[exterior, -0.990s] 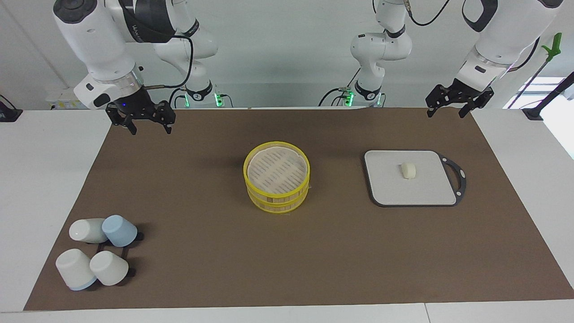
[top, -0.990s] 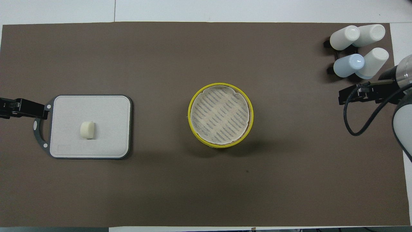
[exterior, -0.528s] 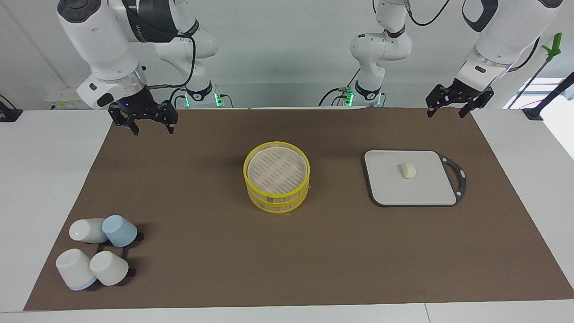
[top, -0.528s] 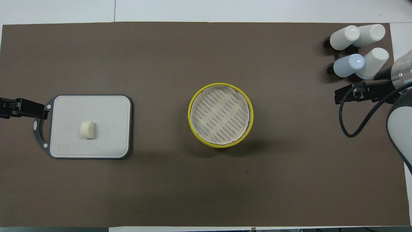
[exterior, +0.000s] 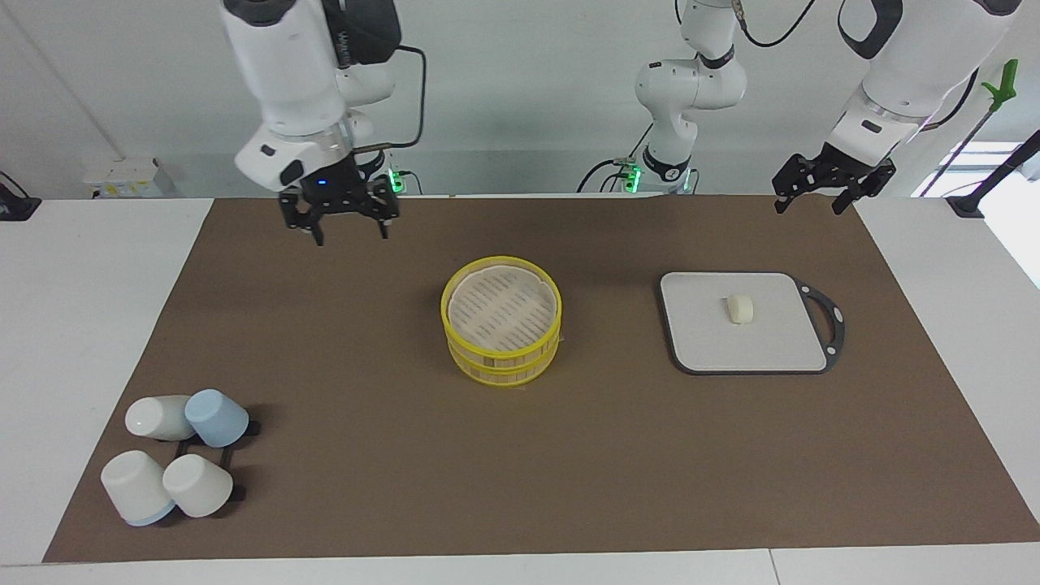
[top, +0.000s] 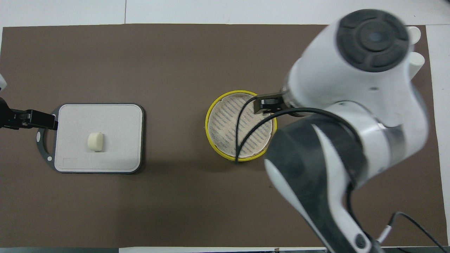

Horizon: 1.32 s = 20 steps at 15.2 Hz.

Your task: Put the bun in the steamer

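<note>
The bun is small and cream-white and lies on a grey board toward the left arm's end of the table; it also shows in the overhead view. The steamer has yellow rims and stands open at the middle of the mat, its floor covered by a thin white liner. My right gripper is open and empty, raised over the mat beside the steamer. My left gripper is open and empty, raised by the board's handle end.
A brown mat covers the table. Several upturned cups stand on a black rack at the right arm's end. In the overhead view my right arm hides most of them and part of the steamer's rim.
My right arm has swung from its own end of the table toward the middle, and its gripper now hangs near the steamer. The left gripper, bun and steamer have stayed put.
</note>
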Available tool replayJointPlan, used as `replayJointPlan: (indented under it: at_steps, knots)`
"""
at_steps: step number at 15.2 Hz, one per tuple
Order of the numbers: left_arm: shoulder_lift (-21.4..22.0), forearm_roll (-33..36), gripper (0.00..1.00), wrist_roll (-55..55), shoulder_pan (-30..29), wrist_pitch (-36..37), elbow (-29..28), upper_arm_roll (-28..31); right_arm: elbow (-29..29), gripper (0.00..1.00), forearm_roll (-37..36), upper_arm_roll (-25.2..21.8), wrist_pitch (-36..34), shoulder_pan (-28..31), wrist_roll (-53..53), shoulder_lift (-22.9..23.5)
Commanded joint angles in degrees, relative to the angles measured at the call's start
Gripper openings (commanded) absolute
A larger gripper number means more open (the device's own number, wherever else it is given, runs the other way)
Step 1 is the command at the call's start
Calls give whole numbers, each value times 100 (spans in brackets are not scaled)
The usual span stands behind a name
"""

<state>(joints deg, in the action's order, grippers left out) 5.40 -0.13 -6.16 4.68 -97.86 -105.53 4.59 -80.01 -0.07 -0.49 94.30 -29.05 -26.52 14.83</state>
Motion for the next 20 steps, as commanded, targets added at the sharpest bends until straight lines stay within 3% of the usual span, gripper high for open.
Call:
replayJointPlan:
  at_steps: [1, 4, 7, 11, 12, 14, 15, 16, 17, 18, 19, 20]
  knots:
    - [401, 75, 100, -297, -161, -1433, -1738, -20, 793, 100, -11, -56, 237, -451, -782, 1020]
    - [138, 75, 100, -350, -126, -2787, -2610, -20, 541, 100, -168, -47, 1306, -900, -1311, 1452]
    - [-310, 83, 100, -377, -82, -3396, -2832, -20, -592, 100, -169, -39, 2293, -945, -1347, 1182]
    - [-522, 83, 100, -526, -82, -3924, -3095, -20, -1087, 100, -161, -39, 2786, -1111, -1391, 1075]
    - [-522, 75, 100, -526, -82, -4108, -3200, -20, -1087, 90, -160, -39, 2813, -1164, -1400, 1101]
    - [-522, 75, 100, -491, -82, -4355, -3342, -20, -1078, 19, -169, -39, 2726, -1147, -1382, 1101]
    - [-531, 75, 100, -482, -82, -4399, -3386, -20, -1078, 3, -161, -39, 2656, -1164, -1391, 1093]
    - [-531, 75, 97, -482, -90, -4435, -3395, -20, -1044, 0, -169, -39, 2542, -1173, -1391, 1093]
    - [-531, 75, 89, -473, -91, -4435, -3386, -20, -991, 0, -169, -39, 2445, -1165, -1382, 1093]
    - [-531, 75, 71, -465, -91, -4435, -3386, -20, -947, 0, -178, -39, 2392, -1147, -1365, 1093]
    - [-531, 66, 45, -447, -91, -4418, -3377, -28, -929, 0, -178, -47, 2374, -1138, -1356, 1093]
    - [-540, 48, 31, -412, -82, -4365, -3342, -28, -859, 0, -195, -56, 2252, -1121, -1321, 1093]
